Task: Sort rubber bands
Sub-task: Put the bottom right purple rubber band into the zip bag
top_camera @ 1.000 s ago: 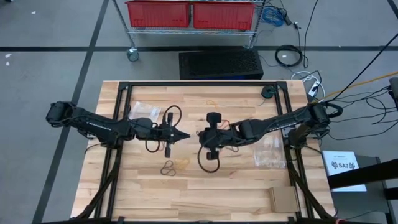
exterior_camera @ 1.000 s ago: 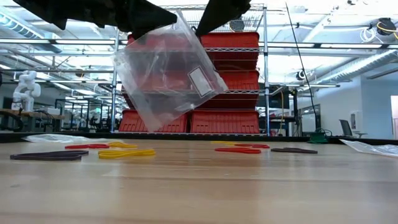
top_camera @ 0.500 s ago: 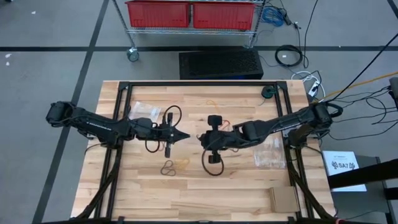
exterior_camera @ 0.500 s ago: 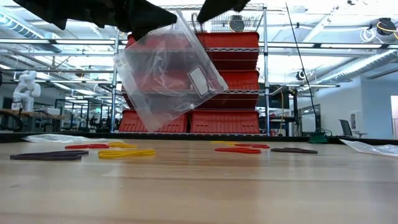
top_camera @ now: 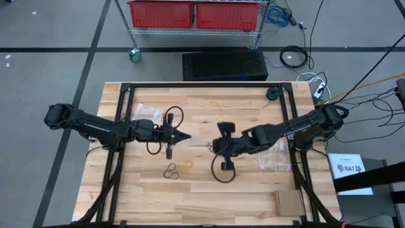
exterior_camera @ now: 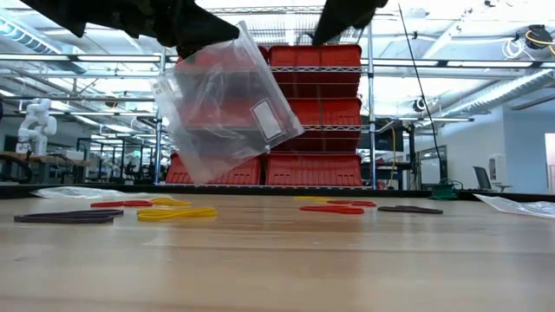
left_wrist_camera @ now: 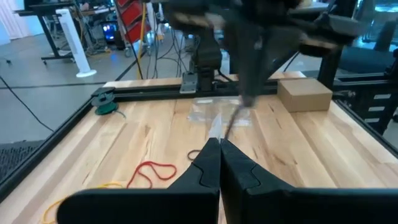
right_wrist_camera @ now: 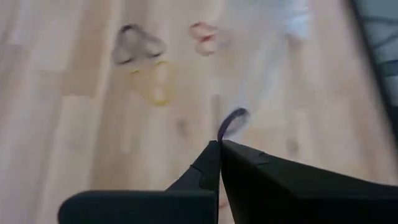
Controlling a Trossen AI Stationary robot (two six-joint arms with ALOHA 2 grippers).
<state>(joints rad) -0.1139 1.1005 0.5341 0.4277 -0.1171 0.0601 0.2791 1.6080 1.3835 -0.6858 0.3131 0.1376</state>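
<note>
**Where things sit around my two end effectors**

My left end effector [top_camera: 188, 137] hangs over the middle of the desk [top_camera: 190, 202], and my right end effector [top_camera: 213, 147] faces it from just beside. A clear bag [exterior_camera: 224, 104] hangs between them, above the desk, pinched at its top by my left end effector. Below it, toward the front edge, a few rubber bands [top_camera: 178, 168] lie together on the desk. More bags [top_camera: 276, 156] lie under my right arm, and a box [top_camera: 288, 202] sits at the front right corner. Behind the desk stands a shelf rack [top_camera: 195, 18].
</note>
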